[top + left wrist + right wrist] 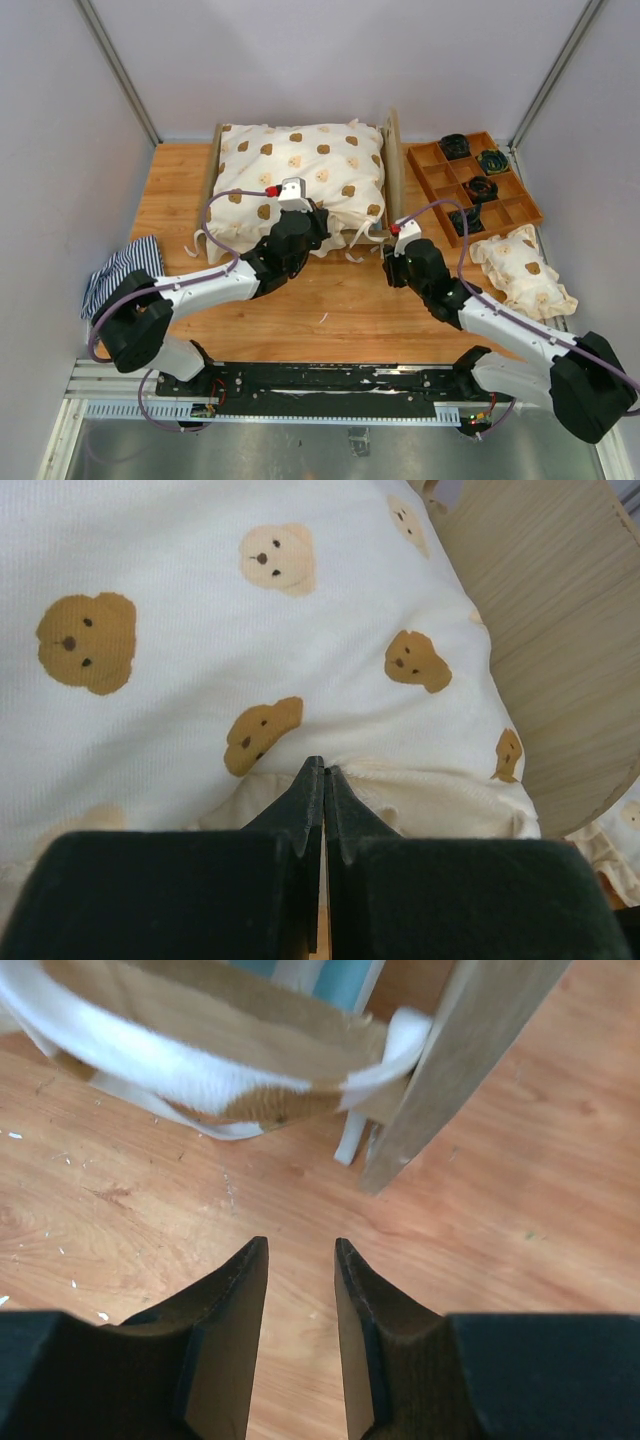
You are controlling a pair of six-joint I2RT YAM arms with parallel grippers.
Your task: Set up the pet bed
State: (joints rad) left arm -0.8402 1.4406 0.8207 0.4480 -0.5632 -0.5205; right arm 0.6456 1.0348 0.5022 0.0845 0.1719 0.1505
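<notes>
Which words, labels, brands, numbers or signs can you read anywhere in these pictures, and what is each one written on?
There are none to read.
The cream blanket on the pet bed bears only a puppy-face print, no lettering.
The small pillow carries the same print.
The brown tray and the striped cloth show no writing.

The blanket (300, 170) is cream, dotted with tan and brown puppy faces, and the pillow (522, 272) has the same print. The pet bed (394, 150) is pale plywood. The tray (425, 160) is orange-brown, the cloth (125, 268) navy-and-white striped, and the tabletop (340, 310) warm honey wood.
</notes>
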